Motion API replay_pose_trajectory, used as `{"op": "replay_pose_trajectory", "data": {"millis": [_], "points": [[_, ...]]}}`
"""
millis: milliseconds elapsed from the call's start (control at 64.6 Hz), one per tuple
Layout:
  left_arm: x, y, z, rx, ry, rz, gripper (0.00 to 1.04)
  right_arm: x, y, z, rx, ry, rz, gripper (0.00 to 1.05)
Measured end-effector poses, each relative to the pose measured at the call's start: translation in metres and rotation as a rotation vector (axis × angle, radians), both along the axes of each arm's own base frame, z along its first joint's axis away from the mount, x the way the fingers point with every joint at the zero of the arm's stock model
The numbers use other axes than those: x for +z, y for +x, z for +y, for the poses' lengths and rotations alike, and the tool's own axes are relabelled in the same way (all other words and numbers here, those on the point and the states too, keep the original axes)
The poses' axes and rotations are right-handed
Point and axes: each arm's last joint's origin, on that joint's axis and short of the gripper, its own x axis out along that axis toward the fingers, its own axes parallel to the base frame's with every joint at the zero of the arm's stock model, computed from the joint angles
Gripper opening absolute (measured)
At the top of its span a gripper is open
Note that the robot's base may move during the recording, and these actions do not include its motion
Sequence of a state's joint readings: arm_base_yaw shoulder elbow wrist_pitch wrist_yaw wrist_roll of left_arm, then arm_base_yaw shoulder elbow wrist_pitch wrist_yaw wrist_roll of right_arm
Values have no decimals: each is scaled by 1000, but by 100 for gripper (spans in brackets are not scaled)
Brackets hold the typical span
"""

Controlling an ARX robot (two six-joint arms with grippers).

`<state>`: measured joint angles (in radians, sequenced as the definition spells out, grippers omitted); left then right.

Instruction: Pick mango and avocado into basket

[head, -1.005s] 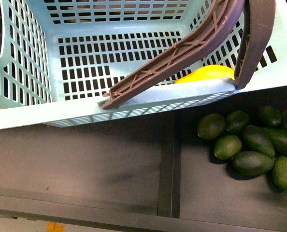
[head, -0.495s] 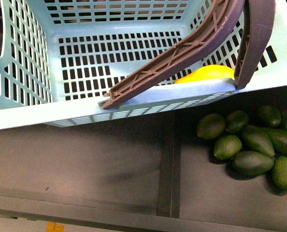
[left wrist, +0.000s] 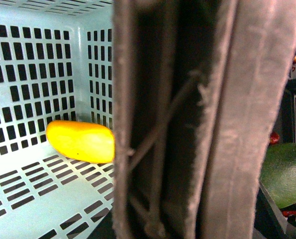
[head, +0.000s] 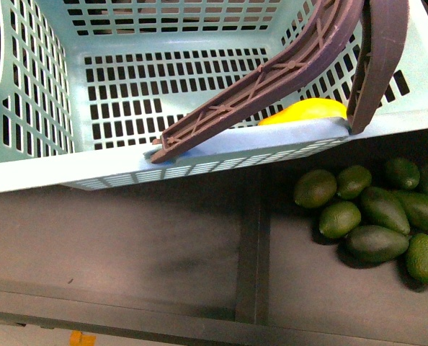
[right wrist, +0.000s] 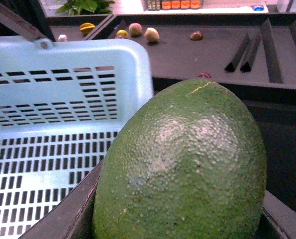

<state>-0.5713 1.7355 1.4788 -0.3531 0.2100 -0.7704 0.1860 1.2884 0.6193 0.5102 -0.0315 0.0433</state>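
- Front view, basket: one light teal slotted basket (head: 199,155) lies over the far part of the dark table (head: 127,245). Two brown ribbed handle bars (head: 272,76) are folded across its right near corner.
- Front view, mango: one mango (head: 308,109) lies inside the basket at the right near corner. Its long axis runs left to right along the near wall, and its lower half is hidden behind the rim.
- Front view, loose avocados (head: 376,244): nine dark green fruits, the ninth cut by the right edge of the picture. They are heaped touching one another in the table compartment right of the divider (head: 251,238), with long axes pointing in mixed directions.
- Left wrist view: a handle bar fills the middle at close range. Beyond it the mango rests on the basket floor, near the corner of two slotted walls. Its long axis lies flat along the floor, and one end is hidden behind the bar. The left claw does not show, so whether it is released or clenched cannot be told.
- Right wrist view: one avocado (right wrist: 180,159) fills most of the frame, near the basket's rounded corner. Its long axis runs away from the camera, narrower end farthest. Dark fingers (right wrist: 63,219) of the right claw (right wrist: 178,226) flank it on both sides, grasping the avocado.
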Motion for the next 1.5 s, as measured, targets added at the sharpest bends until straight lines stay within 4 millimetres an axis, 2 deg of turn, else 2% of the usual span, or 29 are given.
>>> {"op": "replay_pose_trajectory", "data": {"millis": [201, 387, 541, 665, 758, 835, 1005, 1098, 1191, 1237, 1408, 1500], "points": [[0, 0, 0, 0, 0, 0, 14, -11, 30, 48, 6, -8, -3, 58], [0, 0, 0, 0, 0, 0, 14, -19, 50, 70, -21, -14, 21, 58], [0, 0, 0, 4, 1, -1, 14, -16, 55, 79, -24, 3, 15, 79], [0, 1, 1, 11, 5, -3, 14, -17, 57, 79, -48, 12, 22, 97], [0, 1, 2, 14, 5, -3, 14, -17, 55, 78, -55, 15, 29, 96], [0, 1, 1, 9, 4, -2, 14, -14, 44, 71, -75, 20, 39, 96], [0, 1, 1, 5, 1, 0, 14, -5, 9, 39, -176, 46, 64, 96], [0, 1, 1, 4, -1, 1, 14, -3, 0, 29, -220, 51, 57, 96], [0, 0, 0, 0, -1, 1, 14, -5, -5, 22, -216, 43, -67, 85], [0, -1, -1, -4, -1, 1, 14, -13, -14, 15, -202, 23, -124, 75], [0, 0, 0, 4, -2, 2, 14, -26, -41, -5, -206, -6, -158, 50], [0, 0, 0, 3, 2, -1, 14, -37, -58, -17, -209, -21, -152, 29]]}}
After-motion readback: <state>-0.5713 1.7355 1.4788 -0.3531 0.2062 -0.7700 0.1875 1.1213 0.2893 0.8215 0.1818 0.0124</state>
